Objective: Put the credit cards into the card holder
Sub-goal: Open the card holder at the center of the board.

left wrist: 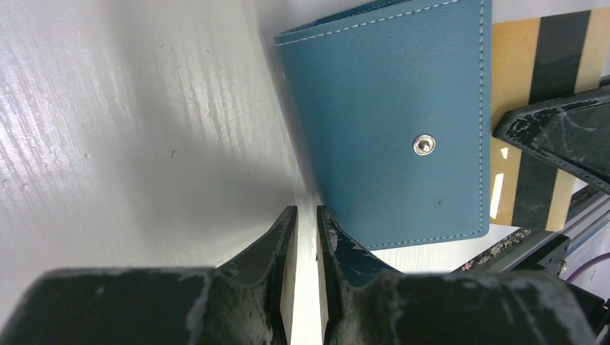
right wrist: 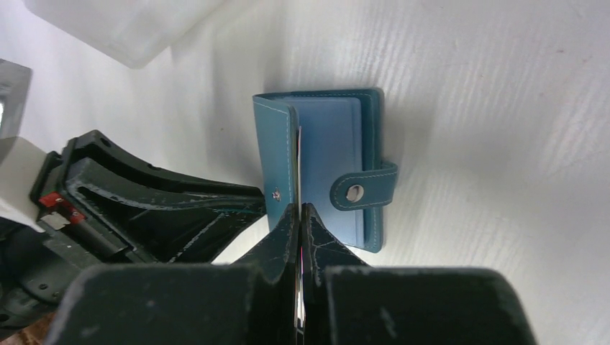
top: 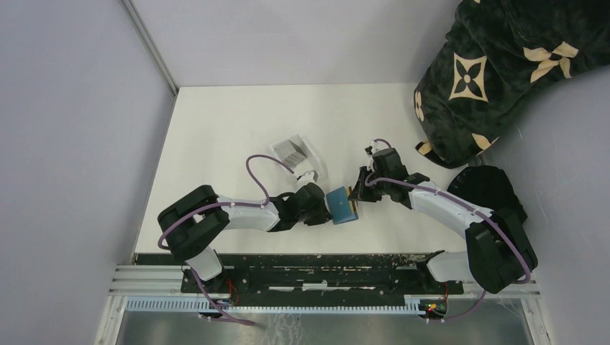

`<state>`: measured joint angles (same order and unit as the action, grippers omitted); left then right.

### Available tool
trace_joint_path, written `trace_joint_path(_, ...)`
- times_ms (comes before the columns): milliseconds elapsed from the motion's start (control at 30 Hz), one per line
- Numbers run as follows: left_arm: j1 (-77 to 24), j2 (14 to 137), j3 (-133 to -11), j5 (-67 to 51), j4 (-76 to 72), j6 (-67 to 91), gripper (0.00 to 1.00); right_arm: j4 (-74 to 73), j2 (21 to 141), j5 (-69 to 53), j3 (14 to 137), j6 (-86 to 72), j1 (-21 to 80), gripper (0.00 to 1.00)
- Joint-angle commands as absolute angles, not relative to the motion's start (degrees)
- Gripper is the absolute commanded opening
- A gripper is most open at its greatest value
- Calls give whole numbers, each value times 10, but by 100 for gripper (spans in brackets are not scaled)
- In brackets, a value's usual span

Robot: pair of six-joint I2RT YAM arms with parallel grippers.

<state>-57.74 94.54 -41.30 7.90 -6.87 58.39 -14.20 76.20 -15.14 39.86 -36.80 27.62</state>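
Observation:
The teal card holder point(top: 342, 208) sits partly unfolded on the table between both arms. My right gripper point(right wrist: 298, 208) is shut on a gold credit card with black stripes point(left wrist: 514, 79). The card's thin edge point(right wrist: 298, 154) stands in the gap between the raised flap and the inner pockets of the card holder point(right wrist: 331, 144). My left gripper point(left wrist: 307, 212) has its jaws a narrow gap apart with only table showing between them. Its right finger rests against the outside of the card holder's flap point(left wrist: 388, 122). Other greyish credit cards point(top: 290, 149) lie in a clear tray.
The clear plastic tray point(top: 311, 159) lies just behind the left gripper point(top: 327, 205). A black patterned fabric bundle point(top: 503, 65) fills the far right corner, and a dark round object point(top: 489, 188) sits below it. Grey walls close in the table on the left and at the back.

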Motion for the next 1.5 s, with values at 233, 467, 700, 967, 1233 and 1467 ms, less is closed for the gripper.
trace_joint_path(233, -580, 951, -410, 95, -44, 552, 23, -90, 752, -197, 434, -411, 279, 1)
trace_joint_path(467, -580, 965, -416, 87, -49, 548, 23, -64, 763, -206, 427, -427, 288, 1)
trace_joint_path(700, -579, 973, -413, 75, -69, 544, 23, -45, 783, -205, 432, -435, 309, 1)
trace_joint_path(967, -571, 984, -409, 59, -75, 536, 24, -31, 811, -204, 433, -430, 330, 1)
trace_joint_path(1233, -566, 957, -370, 56, -63, 545, 25, -30, 846, -175, 440, -405, 364, 1)
trace_joint_path(1467, -565, 910, -354, 69, 9, 562, 28, -45, 871, -127, 467, -379, 407, 1)
